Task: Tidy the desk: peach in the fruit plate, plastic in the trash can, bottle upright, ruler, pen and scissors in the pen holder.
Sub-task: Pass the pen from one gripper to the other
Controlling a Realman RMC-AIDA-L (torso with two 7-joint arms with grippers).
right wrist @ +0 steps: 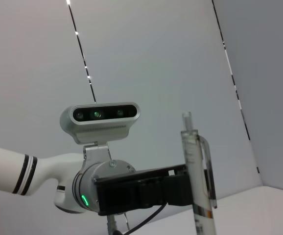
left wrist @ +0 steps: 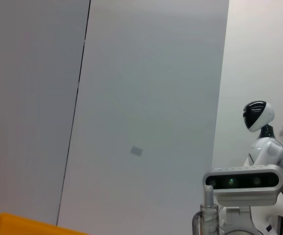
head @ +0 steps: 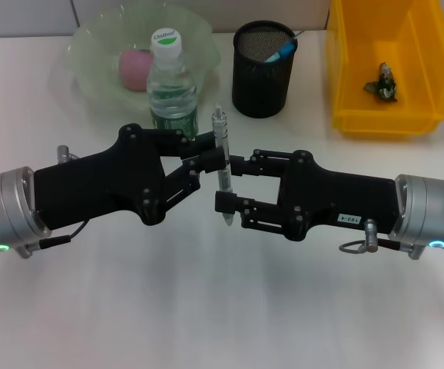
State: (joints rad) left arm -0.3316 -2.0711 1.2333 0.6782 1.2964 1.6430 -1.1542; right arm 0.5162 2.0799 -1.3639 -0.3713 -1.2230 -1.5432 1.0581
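A clear pen (head: 222, 154) stands upright above the middle of the desk, and my left gripper (head: 214, 160) is shut on its upper part. From the right, my right gripper (head: 230, 184) is open, with its fingertips (head: 223, 203) right at the pen. The right wrist view shows the pen (right wrist: 198, 171) in the left arm's black fingers (right wrist: 176, 190). The peach (head: 135, 68) lies in the green fruit plate (head: 91, 73). In front of the plate the bottle (head: 172, 84) stands upright. Crumpled plastic (head: 382, 83) lies in the yellow trash can (head: 346, 84). The black mesh pen holder (head: 263, 81) holds a blue-tipped item (head: 279, 52). I cannot pick out the ruler or the scissors.
The plate, bottle, pen holder and yellow trash can line the far edge of the white desk (head: 222, 307). The bottle stands close behind my left gripper. In the left wrist view the pen's top (left wrist: 208, 205) shows before the right arm's wrist camera (left wrist: 244, 181).
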